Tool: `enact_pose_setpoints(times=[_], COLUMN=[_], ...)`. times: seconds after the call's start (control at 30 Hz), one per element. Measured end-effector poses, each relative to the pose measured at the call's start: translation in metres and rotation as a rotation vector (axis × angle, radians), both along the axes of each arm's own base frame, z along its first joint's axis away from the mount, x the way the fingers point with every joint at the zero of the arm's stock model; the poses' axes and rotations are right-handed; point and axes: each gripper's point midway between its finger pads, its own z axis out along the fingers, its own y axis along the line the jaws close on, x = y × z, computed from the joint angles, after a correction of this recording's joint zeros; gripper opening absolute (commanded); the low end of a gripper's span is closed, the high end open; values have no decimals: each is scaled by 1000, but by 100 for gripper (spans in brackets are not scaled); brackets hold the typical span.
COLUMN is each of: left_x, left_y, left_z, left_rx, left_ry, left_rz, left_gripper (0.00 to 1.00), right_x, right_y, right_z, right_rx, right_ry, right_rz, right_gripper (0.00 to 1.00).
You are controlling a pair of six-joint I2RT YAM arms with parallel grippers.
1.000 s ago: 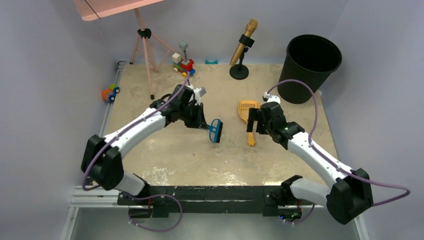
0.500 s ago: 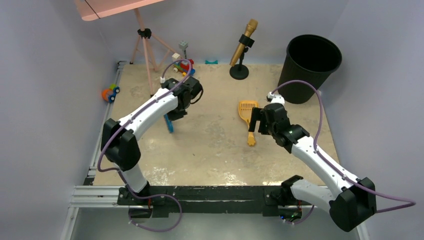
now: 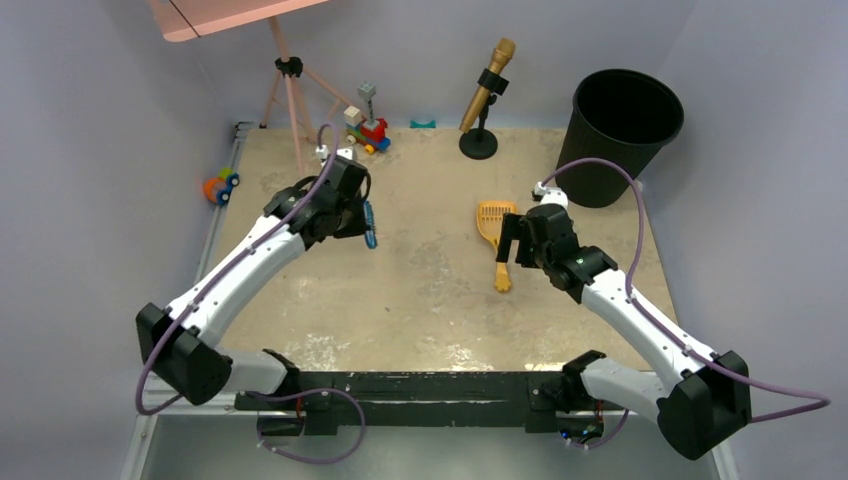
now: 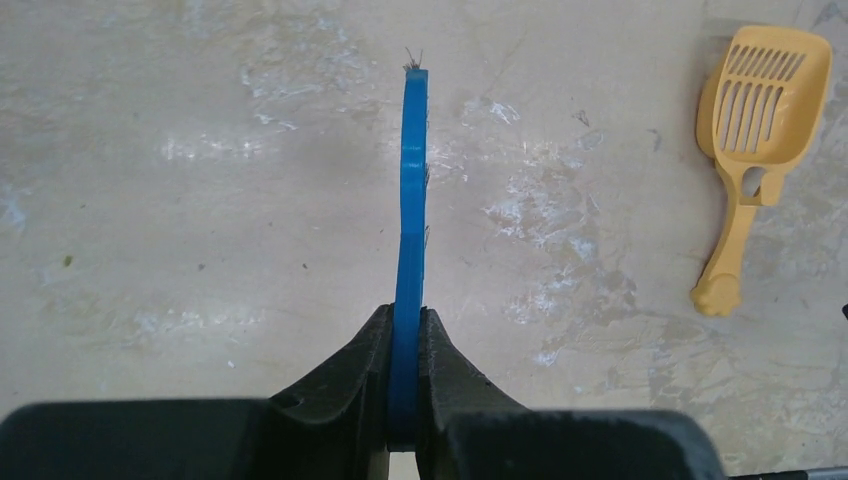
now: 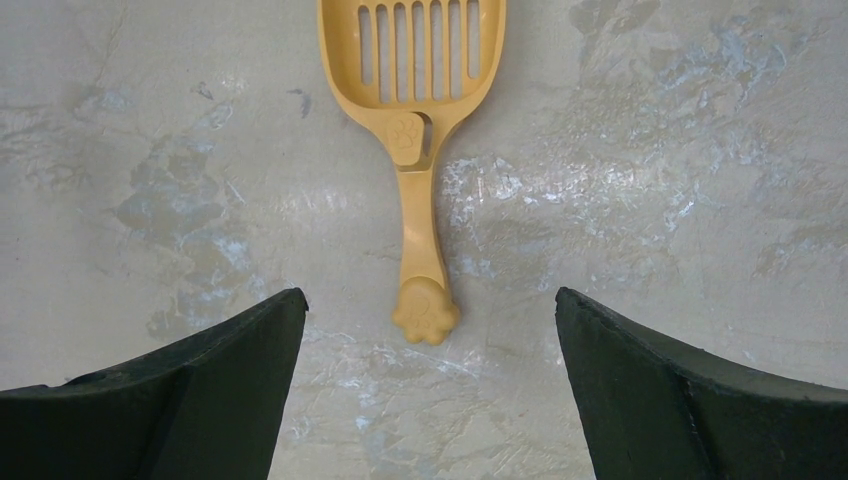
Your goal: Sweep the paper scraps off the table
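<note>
No paper scraps show in any view. The beige mottled table (image 3: 420,300) takes up the middle of the top view. My left gripper (image 3: 358,218) is shut on a blue brush (image 3: 371,225) at the table's back left. In the left wrist view the brush (image 4: 409,220) stands edge-on between the closed jaws of the left gripper (image 4: 405,312). A yellow slotted scoop (image 3: 495,218) lies flat right of centre. My right gripper (image 3: 512,250) hovers over its handle, open and empty. In the right wrist view the scoop (image 5: 412,60) points away, its paw-shaped handle end between the spread fingers of the right gripper (image 5: 428,296).
A black bin (image 3: 625,135) stands at the back right corner. A gold microphone on a stand (image 3: 485,95), a toy block train (image 3: 367,128) and a pink tripod (image 3: 290,110) line the back. A toy car (image 3: 220,185) sits past the left rail.
My left arm has swung from the table's centre to the back left, carrying the blue brush and turning it. The right arm and scoop have barely moved.
</note>
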Motion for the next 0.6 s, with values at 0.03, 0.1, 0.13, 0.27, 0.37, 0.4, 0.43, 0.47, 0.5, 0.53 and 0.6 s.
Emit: enact_pose_setpoints(times=[0.03, 0.1, 0.13, 0.27, 0.37, 0.4, 0.43, 0.47, 0.5, 0.53, 0.6], left_x=[6, 14, 17, 27, 34, 38, 40, 42, 43, 43, 41], left_y=[-7, -19, -26, -46, -61, -68, -73, -77, -80, -82, -82], left_z=[-5, -19, -27, -43, -47, -48, -50, -52, -54, -55, -58], left_rx=[-11, -39, -66, -182, -286, -331, -360, -385, -405, -418, -426], left_ry=[11, 51, 76, 130, 147, 152, 156, 165, 175, 177, 185], left_rz=[-18, -49, -66, -114, -143, -156, -170, -175, -175, -174, -171], left_gripper=[15, 15, 13, 12, 31, 56, 67, 80, 94, 99, 99], right_x=[0, 0, 0, -1, -2, -2, -2, -3, -4, -4, -6], right_y=[0, 0, 0, 0, 0, -1, -1, -1, -1, -2, -3], right_z=[0, 0, 0, -1, 1, 2, 3, 4, 5, 5, 6], right_rx=[1, 2, 2, 0, 2, 4, 5, 6, 7, 7, 7], right_ry=[0, 1, 1, 5, 0, -3, -6, -7, -9, -9, -10], right_rz=[0, 1, 1, 1, 1, 1, 1, 1, 1, 1, 1], right_gripper=[99, 99, 99, 99, 99, 99, 99, 99, 99, 99, 99])
